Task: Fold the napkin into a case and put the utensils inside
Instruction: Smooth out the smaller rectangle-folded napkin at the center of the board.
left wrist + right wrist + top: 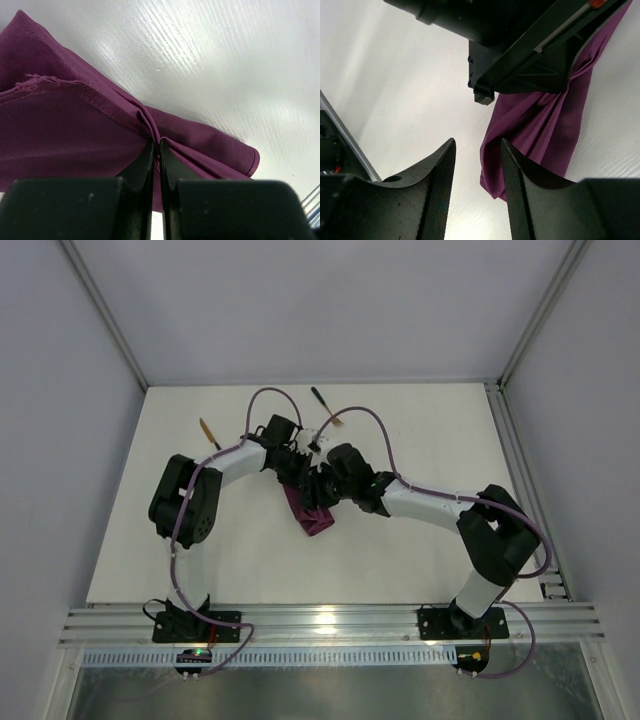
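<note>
The magenta-purple napkin (312,514) is bunched into folds under the two grippers at mid-table. My left gripper (156,145) is shut on a gathered ridge of the napkin (75,130), with cloth spreading to both sides of the pinch. My right gripper (478,142) stands open just beside it with nothing between its fingers. The napkin's hanging edge (545,125) lies past its right finger. One utensil with a gold head (209,432) lies at the back left. Another one (326,408), black-handled, lies at the back centre.
The left arm's black gripper body (520,50) sits close above and ahead of my right fingers. In the top view both wrists (320,480) crowd together over the cloth. A metal rail (520,470) runs along the table's right edge.
</note>
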`<state>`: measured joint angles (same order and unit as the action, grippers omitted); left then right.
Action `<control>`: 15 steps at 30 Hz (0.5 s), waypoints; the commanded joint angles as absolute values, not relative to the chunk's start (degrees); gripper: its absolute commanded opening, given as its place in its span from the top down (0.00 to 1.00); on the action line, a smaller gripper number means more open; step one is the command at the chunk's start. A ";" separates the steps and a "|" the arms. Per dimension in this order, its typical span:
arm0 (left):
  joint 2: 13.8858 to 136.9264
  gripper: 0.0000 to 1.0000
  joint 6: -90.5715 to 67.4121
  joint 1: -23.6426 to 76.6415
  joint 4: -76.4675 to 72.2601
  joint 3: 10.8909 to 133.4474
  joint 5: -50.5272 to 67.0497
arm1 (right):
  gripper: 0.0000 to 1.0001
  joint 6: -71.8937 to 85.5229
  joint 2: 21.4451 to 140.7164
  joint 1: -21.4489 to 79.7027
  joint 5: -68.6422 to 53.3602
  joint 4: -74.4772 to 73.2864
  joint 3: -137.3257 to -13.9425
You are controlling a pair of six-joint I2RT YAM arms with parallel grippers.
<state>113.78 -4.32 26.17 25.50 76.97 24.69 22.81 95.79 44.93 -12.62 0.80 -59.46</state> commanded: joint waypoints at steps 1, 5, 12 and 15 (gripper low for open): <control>114.26 0.95 -5.01 26.19 23.12 76.82 25.75 | 0.54 19.69 99.13 46.31 -14.16 0.53 -61.52; 114.26 0.94 -4.66 26.19 23.20 76.64 25.75 | 0.53 19.25 100.46 46.41 -10.64 -1.67 -62.93; 114.35 0.94 -4.66 26.19 23.12 76.64 25.75 | 0.70 18.72 102.65 46.41 -11.51 -2.11 -63.02; 114.17 0.93 -4.31 26.19 23.20 76.64 25.23 | 0.92 20.47 103.10 46.32 -11.08 -1.84 -61.79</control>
<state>113.78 -4.29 26.17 25.10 76.97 24.67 19.70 102.59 46.28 -11.66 -2.68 -61.19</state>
